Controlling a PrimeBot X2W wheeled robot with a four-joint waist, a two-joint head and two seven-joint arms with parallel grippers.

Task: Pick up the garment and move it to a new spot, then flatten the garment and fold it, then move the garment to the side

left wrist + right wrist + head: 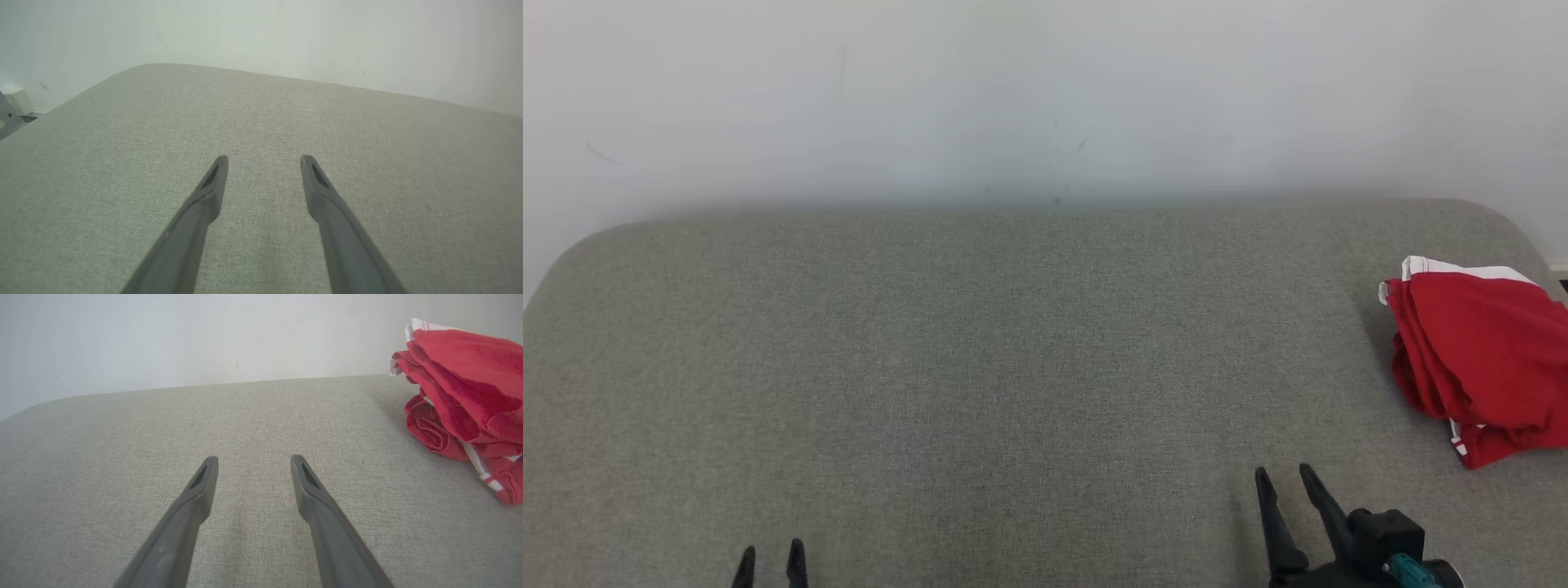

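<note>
Head view: red garment [1478, 359] with white trim is seen bunched in a heap at the right edge of the frame. It lies on the grey fabric-covered tabletop [980, 351] and is partly cut off by the frame border. Right jaws are seen at lower right, right fingers [1274, 523] spread, nothing pinched between them. They sit below-left of the garment and apart from it. Left jaws are seen at the bottom edge, lower left, with left fingertips [796, 563] showing, well apart from the garment. Left wrist view: jaws are held spread over bare fabric, nothing gripped. Right wrist view: jaws are likewise spread and empty; garment [461, 388] is seen in the upper right of the frame, not touched. A pale wall [1045, 98] is seen behind the tabletop's far edge.
</note>
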